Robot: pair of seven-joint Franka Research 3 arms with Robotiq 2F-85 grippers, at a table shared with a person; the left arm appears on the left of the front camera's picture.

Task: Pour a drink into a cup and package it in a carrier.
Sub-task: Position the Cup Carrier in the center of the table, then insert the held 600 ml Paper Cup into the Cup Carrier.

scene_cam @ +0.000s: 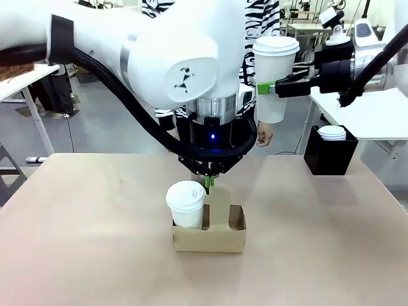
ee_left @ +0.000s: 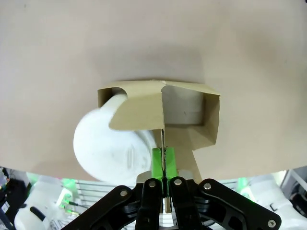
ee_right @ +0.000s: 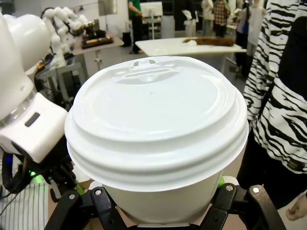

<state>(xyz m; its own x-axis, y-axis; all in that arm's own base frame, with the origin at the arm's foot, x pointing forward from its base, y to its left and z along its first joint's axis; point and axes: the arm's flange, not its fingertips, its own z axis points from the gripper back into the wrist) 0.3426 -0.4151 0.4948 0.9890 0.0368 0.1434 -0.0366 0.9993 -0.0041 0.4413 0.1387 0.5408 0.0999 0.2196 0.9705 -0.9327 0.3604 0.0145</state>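
- A wide beige table (scene_cam: 76,255) runs across the front view. A busy workroom lies behind it, and a person (scene_cam: 271,22) in a striped top stands at the far side.
- The carrier (scene_cam: 210,239) sits near the middle of the table, its tall handle panel (scene_cam: 218,205) upright. It appears to rest on the surface, though the front view does not settle whether it is slightly lifted.
- The left gripper (scene_cam: 209,183) points straight down over the carrier. Its green pads (ee_left: 157,163) are pressed together on the top edge of the handle panel.
- One lidded cup, the seated cup (scene_cam: 186,203), stands upright in the slot on the robot's left of the panel.
- The right gripper (scene_cam: 271,89) reaches in level from the right, high above the table. It is clamped on the sides of a second white cup, the held cup (scene_cam: 274,60), which is upright with its lid on.
- The empty slot (ee_left: 184,110) lies on the panel's other side, the side nearer the right arm.
- From the held cup, that slot lies down, to the robot's left and towards the robot, so the coming move is likely a descent with the cup's long axis kept vertical.
- The left gripper crowds the panel, leaving little room beside it.
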